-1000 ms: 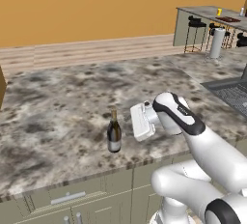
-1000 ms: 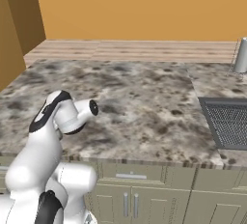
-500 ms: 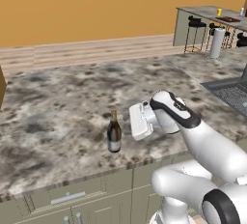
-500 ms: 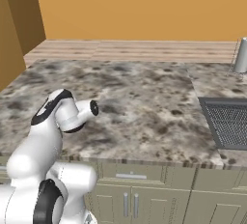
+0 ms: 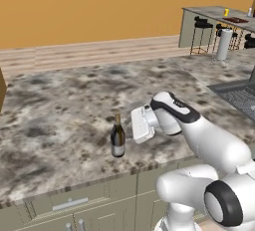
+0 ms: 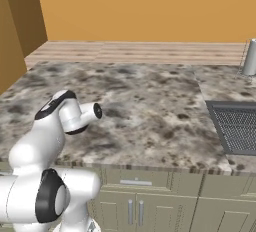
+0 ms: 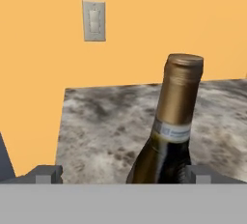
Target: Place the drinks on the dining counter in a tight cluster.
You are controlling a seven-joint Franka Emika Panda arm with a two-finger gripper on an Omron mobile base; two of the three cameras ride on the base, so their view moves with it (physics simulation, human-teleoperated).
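Note:
A dark wine bottle (image 5: 117, 138) with a gold foil neck and a pale label stands upright near the front edge of the marbled counter (image 5: 64, 110) with beige drawers. My gripper (image 5: 134, 125) is level with it on its right, a short gap away, and open. In the hand view the wine bottle (image 7: 171, 131) rises close between my fingertips (image 7: 46, 174), nearer the right one, and the gripper (image 7: 123, 174) touches nothing. The dining counter (image 5: 211, 12) with black stools is far off at the upper right, with a yellow cup (image 5: 225, 12) on it.
A dark grated panel (image 6: 235, 126) is set into the counter to the right. A grey cylinder (image 6: 249, 58) stands beyond it. A brown cabinet side (image 6: 12, 26) bounds the counter's left end. An orange wall with a pale switch plate (image 7: 94, 21) is behind.
My hand has slid a little left toward the wine bottle. The bottle has not moved and the jaws stay wide.

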